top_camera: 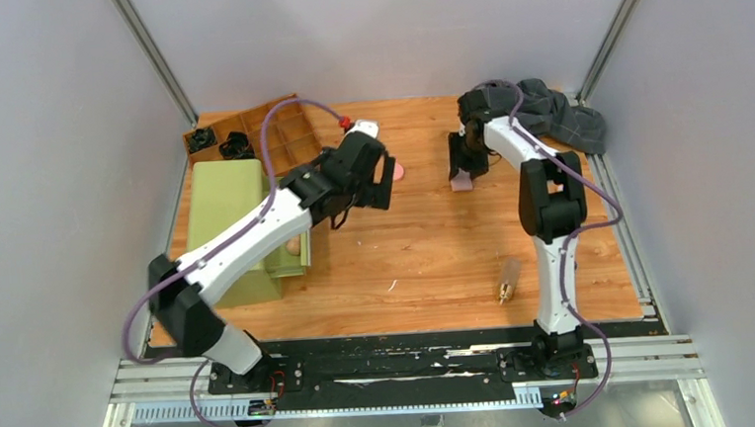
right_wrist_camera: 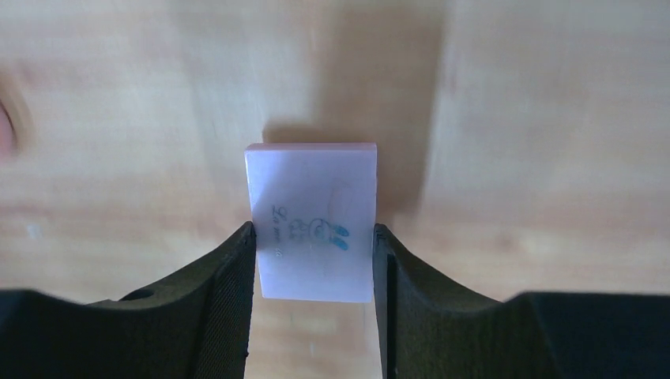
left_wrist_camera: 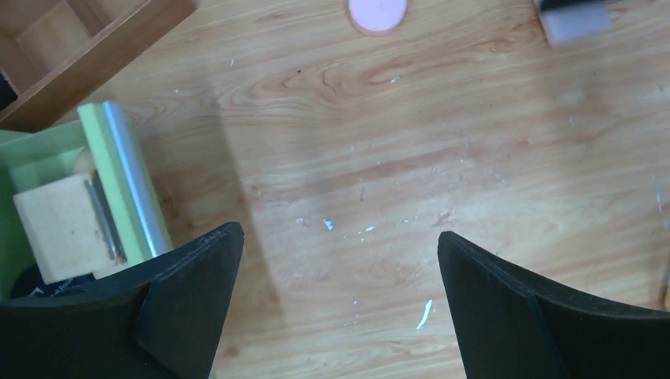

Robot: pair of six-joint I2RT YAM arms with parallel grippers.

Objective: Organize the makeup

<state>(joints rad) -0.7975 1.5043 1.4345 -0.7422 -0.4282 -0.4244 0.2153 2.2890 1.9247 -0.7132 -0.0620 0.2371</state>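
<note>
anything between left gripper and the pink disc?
No objects. Between the open left gripper and the pink disc there is only bare tabletop with a few white flecks. The left wrist view shows it.

Wooden tabletop with its storage and a cloth

The tabletop [top_camera: 436,259] is light, grained wood, scattered with small white flecks [left_wrist_camera: 328,224]. At its far left corner a brown wooden organizer [top_camera: 289,130], split into open compartments, lies at an angle. Just in front of the organizer is a green box [top_camera: 224,198] that runs along the left edge, with a paler green open section at its near right side. A dark grey cloth [top_camera: 556,113] lies crumpled in the far right corner. Plain grey walls [top_camera: 46,194] enclose the space, and metal rails [top_camera: 413,375] run along the near edge.
</note>
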